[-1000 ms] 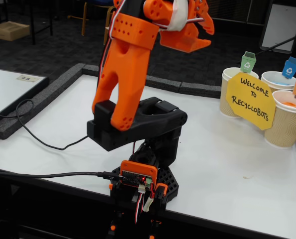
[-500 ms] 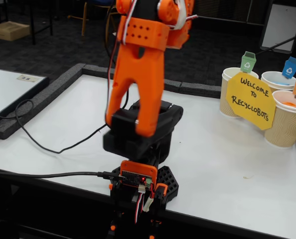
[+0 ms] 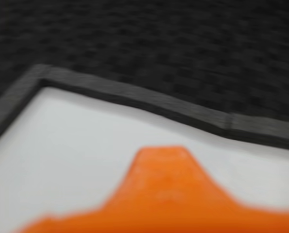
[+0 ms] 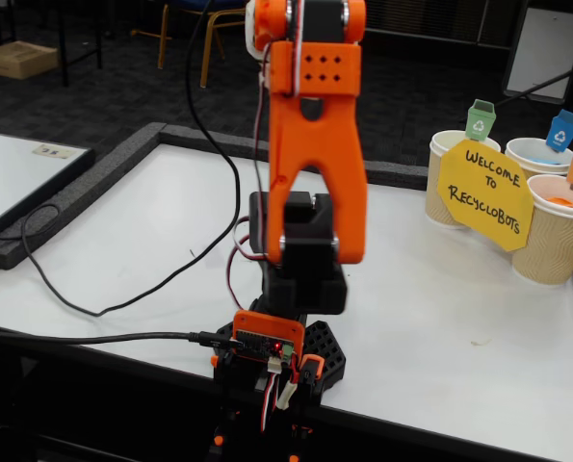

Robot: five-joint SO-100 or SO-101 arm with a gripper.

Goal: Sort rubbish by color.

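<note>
In wrist view, end effector (image 3: 160, 194) blurred — open or closed cannot be told.

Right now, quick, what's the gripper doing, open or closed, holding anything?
Gripper: cannot be told. The wrist view shows only one blurred orange finger over the white table; the fixed view cuts the gripper off at its top edge.

— We are seeing an orange arm (image 4: 310, 135) on a black base (image 4: 300, 351), over a white table (image 4: 440, 318).

— We are also noticing beige cups (image 4: 554, 241) with green, blue and orange tags, and a yellow sign (image 4: 483, 197).
</note>
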